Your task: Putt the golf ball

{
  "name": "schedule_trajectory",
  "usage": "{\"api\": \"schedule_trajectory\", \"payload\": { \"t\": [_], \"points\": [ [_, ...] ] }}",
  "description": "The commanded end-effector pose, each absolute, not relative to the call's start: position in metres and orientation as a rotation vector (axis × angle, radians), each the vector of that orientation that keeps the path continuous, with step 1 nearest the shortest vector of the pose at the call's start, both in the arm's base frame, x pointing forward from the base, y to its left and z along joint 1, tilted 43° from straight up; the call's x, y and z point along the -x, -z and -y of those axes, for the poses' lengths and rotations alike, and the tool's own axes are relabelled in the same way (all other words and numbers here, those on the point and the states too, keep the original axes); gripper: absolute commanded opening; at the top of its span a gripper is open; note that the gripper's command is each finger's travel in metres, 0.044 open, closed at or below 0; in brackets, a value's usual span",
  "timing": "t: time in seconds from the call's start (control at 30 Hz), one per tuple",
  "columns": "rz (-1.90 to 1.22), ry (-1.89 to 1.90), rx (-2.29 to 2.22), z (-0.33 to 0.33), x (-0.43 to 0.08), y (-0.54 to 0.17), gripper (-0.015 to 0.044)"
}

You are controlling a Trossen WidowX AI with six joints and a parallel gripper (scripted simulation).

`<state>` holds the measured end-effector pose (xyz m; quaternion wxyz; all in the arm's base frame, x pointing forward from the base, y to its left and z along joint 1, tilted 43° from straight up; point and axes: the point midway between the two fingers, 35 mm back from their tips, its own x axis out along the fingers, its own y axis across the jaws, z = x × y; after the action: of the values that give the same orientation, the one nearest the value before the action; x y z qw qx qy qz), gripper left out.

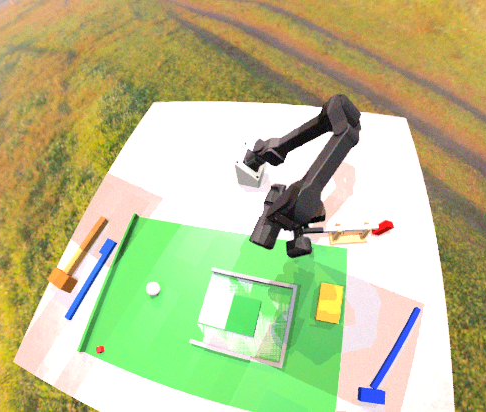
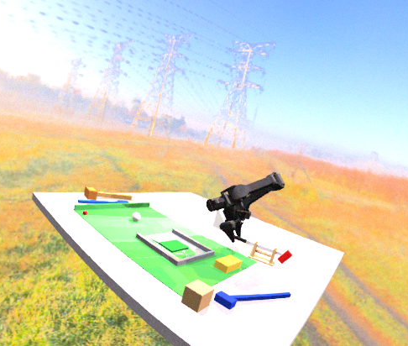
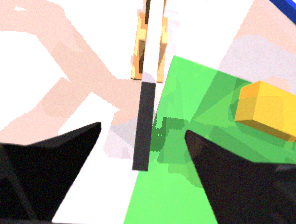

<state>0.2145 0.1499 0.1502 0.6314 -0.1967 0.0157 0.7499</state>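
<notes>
A blue putter [image 1: 390,359] lies near the table's right front corner; orange mallet [image 1: 76,256] and blue bar [image 1: 90,279] lie along the left edge.
</notes>
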Motion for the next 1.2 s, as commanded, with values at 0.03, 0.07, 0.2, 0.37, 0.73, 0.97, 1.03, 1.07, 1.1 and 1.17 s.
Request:
{"api": "schedule_trajectory", "payload": {
  "t": [0.03, 0.07, 0.2, 0.37, 0.73, 0.97, 1.03, 1.07, 1.1, 1.17],
  "points": [
    [-0.039, -1.715, 0.440, -0.156, -0.212, -0.148, 0.0440],
    [-0.039, -1.715, 0.440, -0.157, -0.212, -0.147, 0.0440],
    [-0.039, -1.715, 0.440, -0.163, -0.211, -0.145, 0.0440],
    [-0.036, -1.715, 0.437, -0.171, -0.210, -0.144, 0.0440],
    [-0.035, -1.716, 0.450, -0.169, -0.212, -0.145, 0.0204],
    [-0.035, -1.716, 0.450, -0.169, -0.212, -0.145, 0.0040],
    [-0.035, -1.716, 0.450, -0.169, -0.212, -0.145, 0.0026],
    [-0.035, -1.716, 0.450, -0.169, -0.212, -0.145, 0.0020],
    [-0.035, -1.716, 0.450, -0.169, -0.212, -0.145, 0.0013],
    [-0.035, -1.716, 0.450, -0.169, -0.212, -0.145, 0.0000]
  ]
}}
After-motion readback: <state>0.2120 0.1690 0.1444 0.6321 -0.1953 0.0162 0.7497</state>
